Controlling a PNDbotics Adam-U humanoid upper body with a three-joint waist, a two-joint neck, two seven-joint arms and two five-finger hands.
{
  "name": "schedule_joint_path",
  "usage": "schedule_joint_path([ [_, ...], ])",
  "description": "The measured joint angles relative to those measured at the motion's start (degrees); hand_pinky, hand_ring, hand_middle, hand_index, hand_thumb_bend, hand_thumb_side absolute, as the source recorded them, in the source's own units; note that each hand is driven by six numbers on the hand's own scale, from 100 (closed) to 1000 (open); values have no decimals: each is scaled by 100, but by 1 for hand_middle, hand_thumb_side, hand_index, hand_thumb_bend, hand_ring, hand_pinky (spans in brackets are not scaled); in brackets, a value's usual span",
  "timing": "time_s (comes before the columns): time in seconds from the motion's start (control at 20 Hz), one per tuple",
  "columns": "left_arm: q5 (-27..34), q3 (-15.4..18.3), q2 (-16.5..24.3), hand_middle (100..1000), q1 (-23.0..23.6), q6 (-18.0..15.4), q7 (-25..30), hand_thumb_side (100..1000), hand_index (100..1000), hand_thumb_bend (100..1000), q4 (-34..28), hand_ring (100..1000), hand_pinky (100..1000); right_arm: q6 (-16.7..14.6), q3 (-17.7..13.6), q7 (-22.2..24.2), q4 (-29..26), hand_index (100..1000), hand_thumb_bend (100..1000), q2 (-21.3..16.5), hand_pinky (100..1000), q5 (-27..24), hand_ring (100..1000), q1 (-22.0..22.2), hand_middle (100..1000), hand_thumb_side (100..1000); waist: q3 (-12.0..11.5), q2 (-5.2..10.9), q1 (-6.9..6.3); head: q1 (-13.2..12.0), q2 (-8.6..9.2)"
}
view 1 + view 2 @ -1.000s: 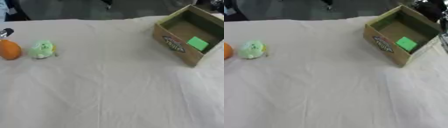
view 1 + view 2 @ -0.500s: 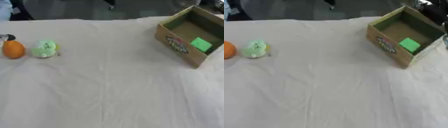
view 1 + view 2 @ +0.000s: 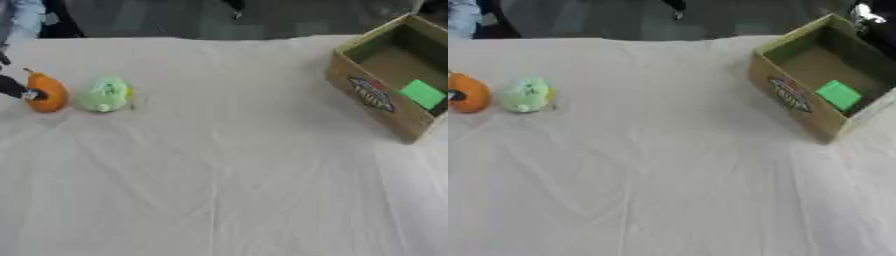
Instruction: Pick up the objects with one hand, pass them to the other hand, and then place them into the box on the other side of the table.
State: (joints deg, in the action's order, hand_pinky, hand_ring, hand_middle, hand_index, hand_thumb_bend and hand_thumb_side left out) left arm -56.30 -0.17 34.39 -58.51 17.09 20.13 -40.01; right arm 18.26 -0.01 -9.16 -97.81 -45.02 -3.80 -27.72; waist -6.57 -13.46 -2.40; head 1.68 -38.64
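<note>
Looking down from head height onto the white-clothed table [image 3: 227, 165], facing its far edge. 2 eyes, side by side, sharing nearly all: box [image 3: 820, 90] at right, orange object [image 3: 48, 93] at left, shifted slightly between views.

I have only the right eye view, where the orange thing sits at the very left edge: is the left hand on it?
Observer: In the left eye view a dark part of the left hand shows at the left edge, its tip against the left side of the orange thing.
Operator: Thank you. Does anything more of that hand show there?
Observer: Only a second dark bit at the edge, higher up and clear of the orange thing. No palm shows, so I cannot tell the grip.
</note>
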Motion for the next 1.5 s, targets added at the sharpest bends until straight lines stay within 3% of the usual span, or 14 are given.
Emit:
schedule_joint_path([
  [0.35, -213, 96, -32, 701, -57, 211, -197, 272, 792, 753, 302, 726, 687, -8, 26, 11, 0, 959, 100, 53, 1000, 51, 945, 1, 791, 563, 32, -40, 38, -168, 20],
  [0.85, -359, 196, -175, 699, -100, 602, -501, 261, 766, 685, 666, 727, 684, -9, 59, 18, 0, 957, 100, 103, 1000, 130, 944, 2, 790, 557, 70, -94, 81, -251, 58],
  [0.9, -359, 200, -175, 698, -100, 621, -528, 261, 764, 685, 690, 725, 682, -8, 67, 21, 0, 956, 100, 107, 1000, 137, 944, 2, 789, 522, 75, -101, 87, -255, 58],
  [0.95, -359, 209, -176, 696, -100, 639, -561, 251, 760, 640, 715, 722, 681, -5, 77, 25, 0, 956, 100, 117, 1000, 149, 943, 2, 789, 552, 78, -107, 96, -257, 59],
  [1.3, -116, 310, -229, 687, -103, 740, -967, 347, 762, 560, 793, 703, 674, -8, 119, 73, 1, 954, 100, 154, 1000, 221, 942, 0, 788, 537, 87, -125, 122, -267, 80],
  [1.5, 110, 320, -271, 689, -158, 803, -1223, 337, 763, 571, 899, 707, 675, -11, 155, 116, 2, 953, 100, 204, 1000, 256, 941, -41, 787, 537, 122, -173, 157, -315, 114],
])
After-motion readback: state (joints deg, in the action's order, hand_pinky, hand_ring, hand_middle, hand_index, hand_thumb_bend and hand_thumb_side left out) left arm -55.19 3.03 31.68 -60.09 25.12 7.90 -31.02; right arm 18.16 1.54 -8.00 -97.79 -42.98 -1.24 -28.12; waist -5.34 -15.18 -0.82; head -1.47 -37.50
